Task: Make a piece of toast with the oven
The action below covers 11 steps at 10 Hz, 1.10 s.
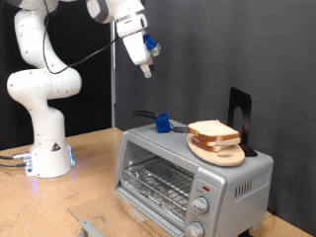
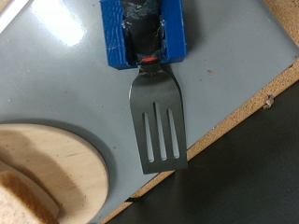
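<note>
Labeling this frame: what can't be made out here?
- Gripper: open or shut unclear, too small in the exterior view; absent from the wrist view.
- Toast: cut off by the wrist view's edge.
- Spatula: handle hidden inside its blue holder.
- Oven: knob settings too small.

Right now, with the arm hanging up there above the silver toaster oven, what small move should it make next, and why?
Probably straight down: the gripper hangs high above the black slotted spatula with its blue handle, lying untouched on the silver-grey toaster oven's top beside the round wooden plate of pale bread.
</note>
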Each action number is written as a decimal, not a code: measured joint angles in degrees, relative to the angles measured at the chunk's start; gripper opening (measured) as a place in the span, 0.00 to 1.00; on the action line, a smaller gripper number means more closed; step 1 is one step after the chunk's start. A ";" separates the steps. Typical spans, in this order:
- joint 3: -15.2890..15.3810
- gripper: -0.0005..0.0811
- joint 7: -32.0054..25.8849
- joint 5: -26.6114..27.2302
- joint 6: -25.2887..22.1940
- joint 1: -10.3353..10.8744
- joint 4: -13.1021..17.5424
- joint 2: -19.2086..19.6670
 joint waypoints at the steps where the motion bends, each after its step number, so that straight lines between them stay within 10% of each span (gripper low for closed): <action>1: 0.16 1.00 -0.29 0.02 0.13 0.01 -0.31 0.49; 11: 6.09 1.00 -1.73 0.90 11.24 0.20 -5.31 6.41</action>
